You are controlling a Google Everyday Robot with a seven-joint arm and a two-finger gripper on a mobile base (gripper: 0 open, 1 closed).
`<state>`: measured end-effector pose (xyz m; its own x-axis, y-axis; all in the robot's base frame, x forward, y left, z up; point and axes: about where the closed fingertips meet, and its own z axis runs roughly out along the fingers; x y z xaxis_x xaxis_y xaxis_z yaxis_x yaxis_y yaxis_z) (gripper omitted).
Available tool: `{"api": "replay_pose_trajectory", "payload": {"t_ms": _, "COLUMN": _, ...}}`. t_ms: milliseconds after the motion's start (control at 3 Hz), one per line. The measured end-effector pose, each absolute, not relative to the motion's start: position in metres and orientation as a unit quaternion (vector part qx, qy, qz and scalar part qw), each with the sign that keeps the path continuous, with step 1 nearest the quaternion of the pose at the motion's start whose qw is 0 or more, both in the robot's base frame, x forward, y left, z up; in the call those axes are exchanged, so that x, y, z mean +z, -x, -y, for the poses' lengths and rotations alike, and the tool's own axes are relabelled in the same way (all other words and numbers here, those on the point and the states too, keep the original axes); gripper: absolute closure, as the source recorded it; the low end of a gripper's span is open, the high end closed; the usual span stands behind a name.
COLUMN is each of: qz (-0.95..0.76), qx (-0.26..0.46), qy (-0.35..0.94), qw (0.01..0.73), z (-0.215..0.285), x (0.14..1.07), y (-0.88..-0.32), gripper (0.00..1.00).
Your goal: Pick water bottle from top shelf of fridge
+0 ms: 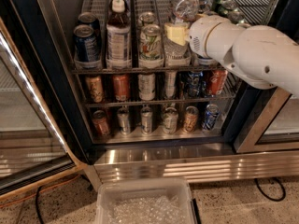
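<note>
The water bottle (pixel 185 6), clear with a white cap, is being lifted off the fridge's top shelf (pixel 96 3), a grey wire rack with lane dividers. My gripper (pixel 177 34), cream-coloured at the end of the bulky white arm (pixel 252 50), is inside the fridge (pixel 28 36), holding the lower part of the water bottle. The arm comes in from the right and hides the right end of the shelf.
A dark-liquid bottle (pixel 117 34), blue cans (pixel 86 43) and a pale can (pixel 150 43) stand left of the gripper. Two lower racks hold short cans (pixel 145 85). The glass door (pixel 28 125) hangs open at the left. A clear bin (pixel 145 204) sits on the floor.
</note>
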<state>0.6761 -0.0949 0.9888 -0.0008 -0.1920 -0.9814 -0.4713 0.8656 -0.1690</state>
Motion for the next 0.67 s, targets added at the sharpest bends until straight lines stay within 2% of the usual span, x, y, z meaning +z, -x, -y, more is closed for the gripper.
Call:
{"api": "replay_pose_trajectory", "payload": {"t_ms": 333, "qz": -0.703, "qx": 0.145, "qy": 0.251, "qw": 0.649, "z": 0.0733, "x": 1.0063, "y": -0.6579, "gripper": 1.00}}
{"api": "replay_pose_trajectory", "payload": {"t_ms": 667, "qz": -0.708, "qx": 0.152, "qy": 0.257, "qw": 0.640, "z": 0.0734, "x": 1.0147, "y": -0.6520, "gripper": 1.00}}
